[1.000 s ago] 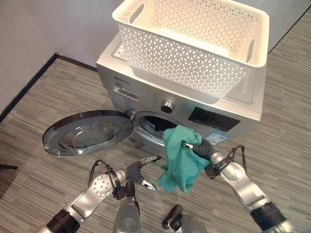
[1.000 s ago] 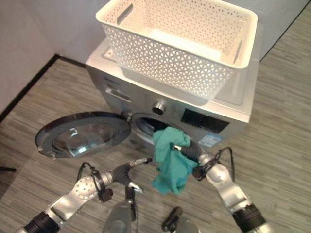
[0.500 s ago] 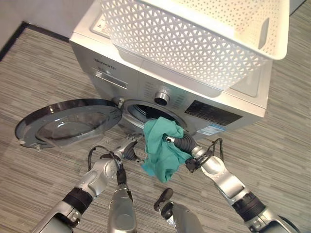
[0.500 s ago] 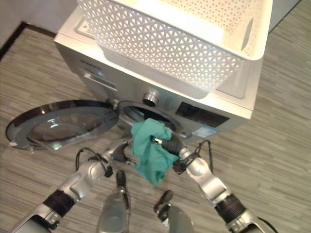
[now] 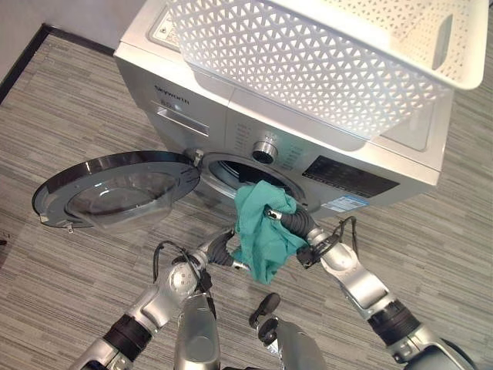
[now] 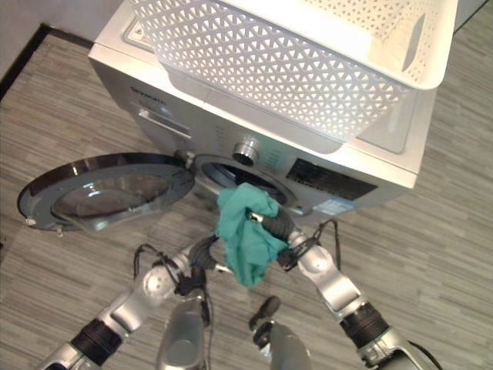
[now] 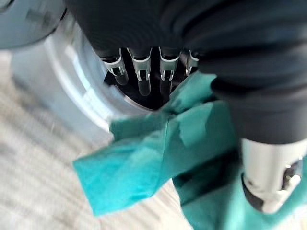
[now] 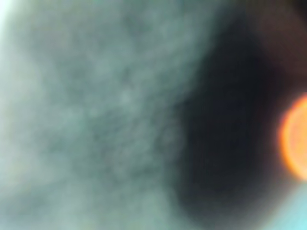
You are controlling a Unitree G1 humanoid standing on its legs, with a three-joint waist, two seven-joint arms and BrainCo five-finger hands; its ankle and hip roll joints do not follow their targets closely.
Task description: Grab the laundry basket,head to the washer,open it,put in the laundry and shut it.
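**Cloth could slip and miss the washer hole**

Trouble could come fast, I think. The teal cloth (image 5: 263, 231) hangs from the right hand (image 5: 295, 223), just in front of the round drum opening (image 5: 237, 174). The right hand's fingers are wrapped up in the cloth, so it looks like it is pinching the cloth tight. A big flap of cloth droops down toward 6 o'clock, below the hole. If the hand pushes in too low, that flap may catch on the rim or drop on the wood floor (image 5: 69, 123).

The left hand (image 5: 223, 250) sits at about 8 o'clock from the cloth, right beside the hanging part. Its fingers (image 7: 143, 76) look straight and loose and hold nothing. It might bump the cloth or get in the way.

The washer door (image 5: 115, 196) is swung wide open, out at 9 o'clock from the hole. If it swings back, it could block the way.

The white laundry basket (image 5: 323, 65) sits on top of the washer (image 5: 192, 100), at 12 o'clock. From here, I see nothing inside it. The drum looks dark inside, and I cannot tell if anything is in there.
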